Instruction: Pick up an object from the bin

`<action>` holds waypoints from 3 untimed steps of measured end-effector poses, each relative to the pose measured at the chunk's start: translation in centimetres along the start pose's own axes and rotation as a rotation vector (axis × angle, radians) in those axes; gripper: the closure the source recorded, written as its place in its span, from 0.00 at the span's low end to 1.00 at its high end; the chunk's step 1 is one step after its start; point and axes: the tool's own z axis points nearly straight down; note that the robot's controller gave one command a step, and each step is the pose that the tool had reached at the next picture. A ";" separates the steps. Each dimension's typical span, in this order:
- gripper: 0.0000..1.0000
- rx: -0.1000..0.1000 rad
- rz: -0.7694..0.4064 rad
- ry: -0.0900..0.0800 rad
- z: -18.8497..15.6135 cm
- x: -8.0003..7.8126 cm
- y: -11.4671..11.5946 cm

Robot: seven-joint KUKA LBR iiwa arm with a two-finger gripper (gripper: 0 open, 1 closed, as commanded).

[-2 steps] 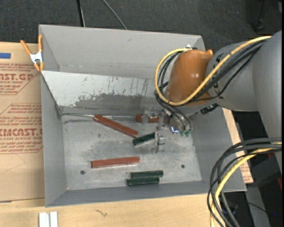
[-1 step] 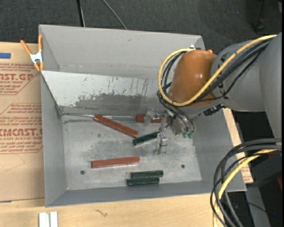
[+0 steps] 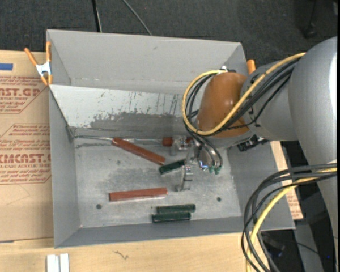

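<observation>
Arm, grey, yellow-cabled, right of frame; gripper low at centre-right of the bin, open or closed cannot be told. Short dark green stick lies at its left side, below a tilted red-brown stick. Risk: an off-centre closure may catch only the green stick's end, so it swivels and drops.

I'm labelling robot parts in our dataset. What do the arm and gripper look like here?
The arm is thick, rounded and silver-grey. Its wrist wears a domed orange-brown cover. Yellow and black cables loop around that cover, with more lower down. The gripper is small and metallic, with thin coloured wires beside it.
</observation>
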 end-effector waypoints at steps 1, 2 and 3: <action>0.00 0.001 0.000 -0.002 0.0 0.0 0.0; 1.00 0.001 -0.001 -0.003 -0.1 -0.1 0.1; 1.00 0.001 -0.001 -0.008 -4.1 -0.2 0.1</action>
